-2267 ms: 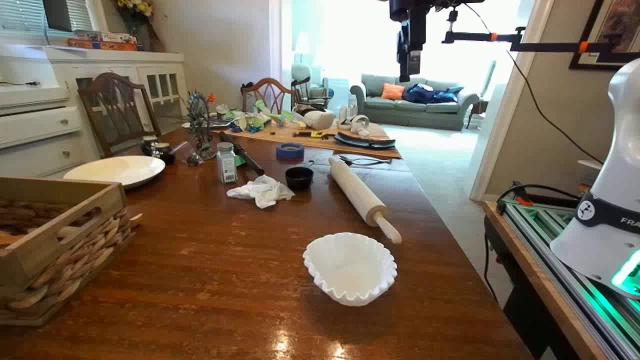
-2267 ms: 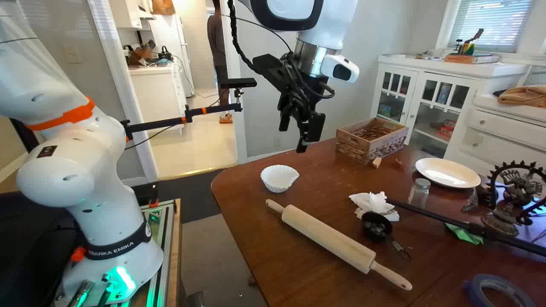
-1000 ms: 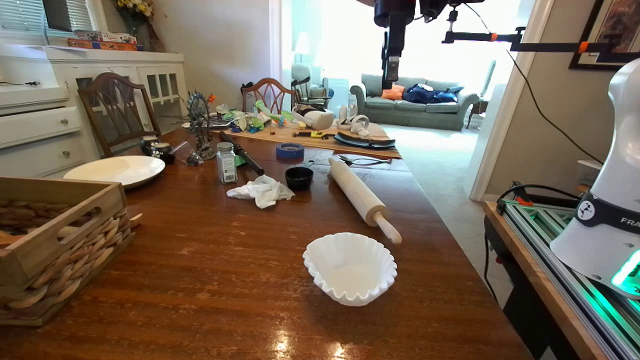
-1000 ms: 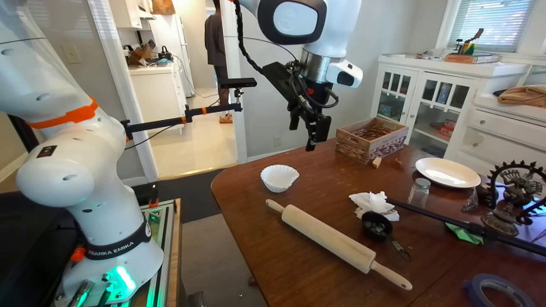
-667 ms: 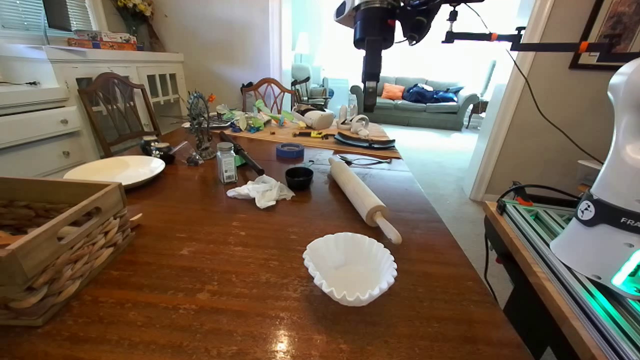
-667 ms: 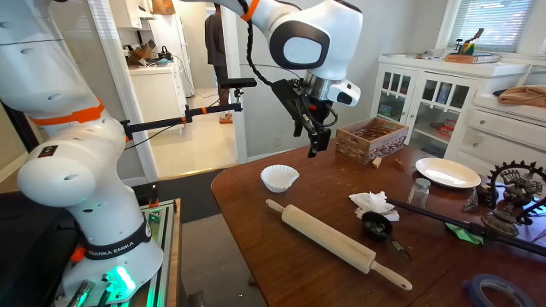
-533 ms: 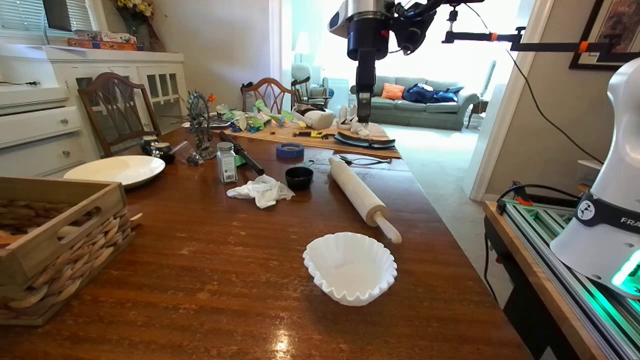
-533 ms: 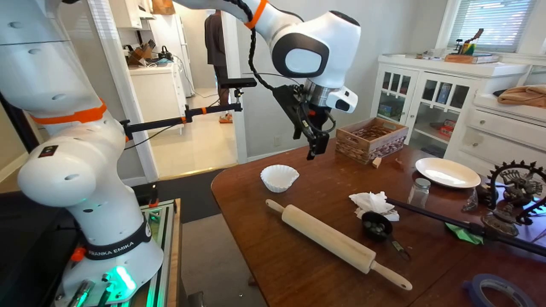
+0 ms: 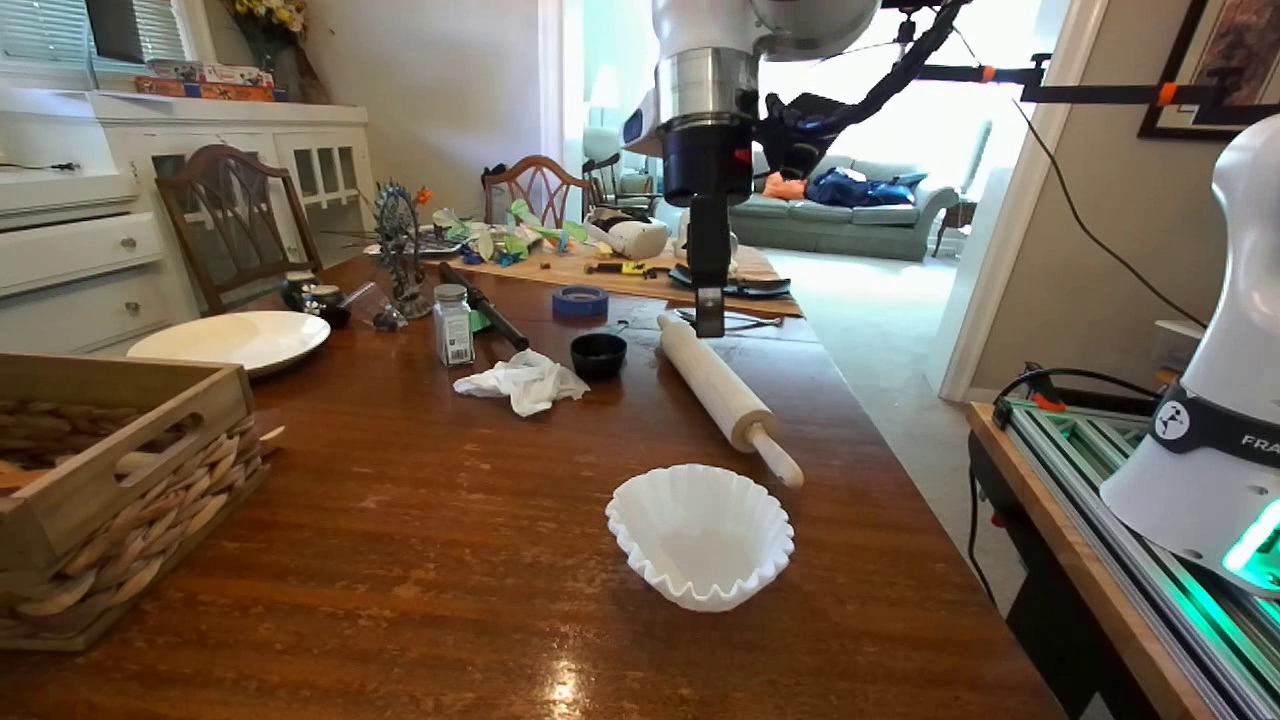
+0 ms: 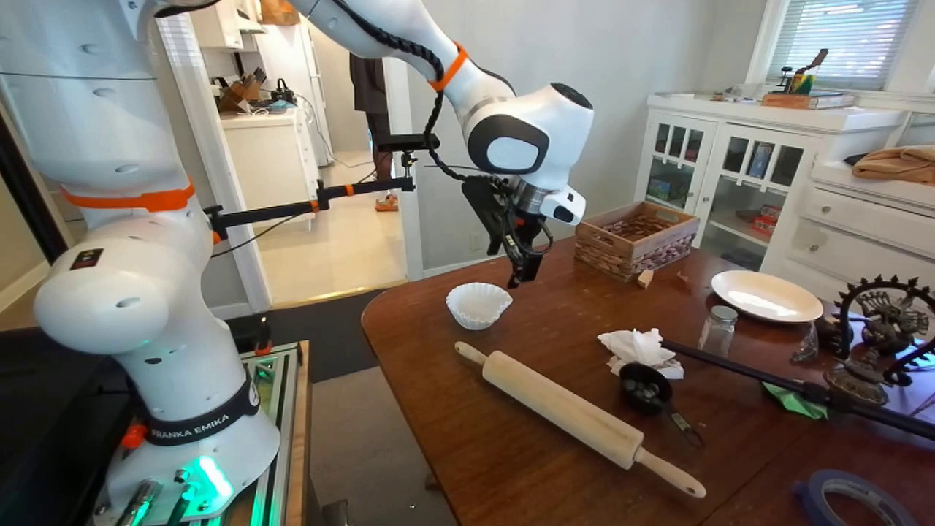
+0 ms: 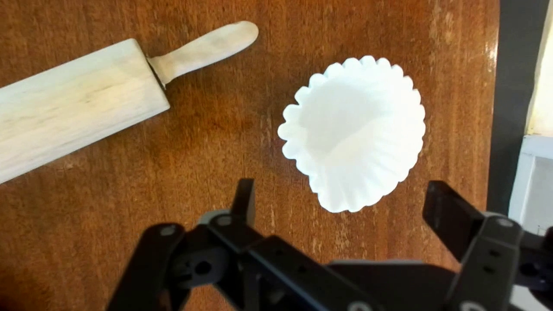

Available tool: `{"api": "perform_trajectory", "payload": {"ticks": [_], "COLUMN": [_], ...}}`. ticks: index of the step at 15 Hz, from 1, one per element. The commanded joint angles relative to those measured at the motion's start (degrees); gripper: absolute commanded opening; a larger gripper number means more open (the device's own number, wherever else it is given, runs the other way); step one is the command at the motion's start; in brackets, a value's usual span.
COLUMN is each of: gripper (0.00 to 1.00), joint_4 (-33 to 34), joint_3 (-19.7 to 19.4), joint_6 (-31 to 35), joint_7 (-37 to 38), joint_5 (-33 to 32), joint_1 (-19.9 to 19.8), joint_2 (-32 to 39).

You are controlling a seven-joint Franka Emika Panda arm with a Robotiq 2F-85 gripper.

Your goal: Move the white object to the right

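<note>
Claw (image 11: 341, 196) spread wide with nothing in its grip hangs above the wooden surface (image 11: 194, 151), where the fluted white bowl (image 11: 354, 134) sits just ahead of it in the wrist view, narrow end nearest and long axis running roughly toward the claw. The coming move seems to call for advancing and lowering to the rim, clear of the rolling pin (image 11: 82, 101) nearby. No contents show in the bowl; the handled black cup (image 10: 643, 406) appears to hold dark lumps (image 10: 643, 389), too small to confirm.

One white bowl (image 11: 358, 134), one rolling pin (image 10: 562, 409), one basket (image 10: 603, 252), one tape roll (image 9: 580, 307), one gripper (image 9: 709, 322).
</note>
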Motion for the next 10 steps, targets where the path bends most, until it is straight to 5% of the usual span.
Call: {"api": "perform_trajectory", "payload": {"ticks": [1, 6, 10], "gripper": [1.00, 1.00, 1.00], "joint_4": [-0.96, -1.95, -1.46], "joint_3": [1.37, 1.86, 2.25], "joint_6": [4.66, 13.68, 12.45], "joint_7": [3.03, 4.05, 3.34], "joint_5": [-1.66, -4.52, -3.79], "joint_1": [0.76, 0.74, 0.06], "joint_2": [2.82, 6.26, 6.24]}}
